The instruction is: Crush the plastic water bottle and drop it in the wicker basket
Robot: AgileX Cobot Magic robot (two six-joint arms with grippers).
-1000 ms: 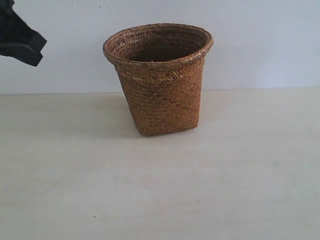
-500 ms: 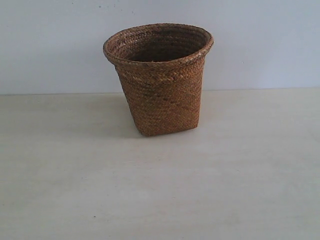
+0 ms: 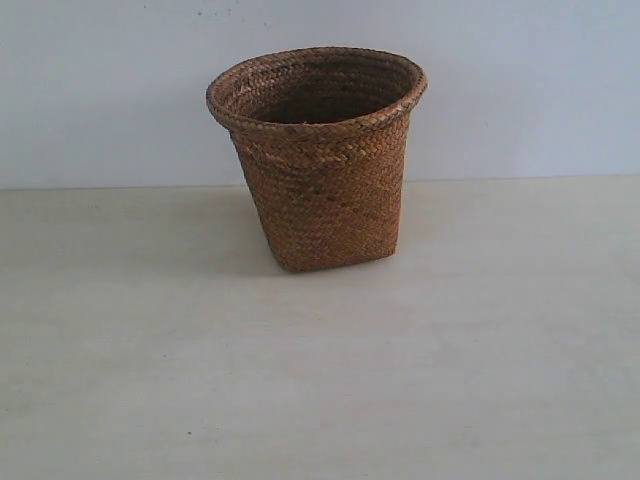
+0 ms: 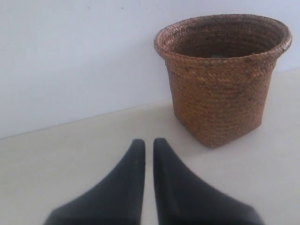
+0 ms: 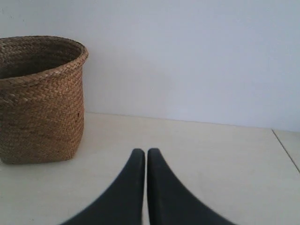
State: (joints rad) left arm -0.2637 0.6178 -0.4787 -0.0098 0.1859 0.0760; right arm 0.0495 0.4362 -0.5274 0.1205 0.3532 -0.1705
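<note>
The brown wicker basket (image 3: 318, 160) stands upright on the pale table near the back wall. It also shows in the left wrist view (image 4: 220, 79) and the right wrist view (image 5: 40, 101). The plastic water bottle is out of view in every frame; the basket's inside is mostly hidden. My left gripper (image 4: 148, 143) is shut with nothing between its black fingers, well short of the basket. My right gripper (image 5: 145, 153) is likewise shut and empty, off to the basket's other side. Neither gripper appears in the exterior view.
A plain white wall (image 3: 520, 90) runs right behind the basket. The pale tabletop (image 3: 320, 380) spreads in front and to both sides. In the right wrist view a table edge (image 5: 285, 150) shows at the far side.
A dark arm part that was at the upper left of the exterior view one second ago has left the frame. The basket has not moved.
</note>
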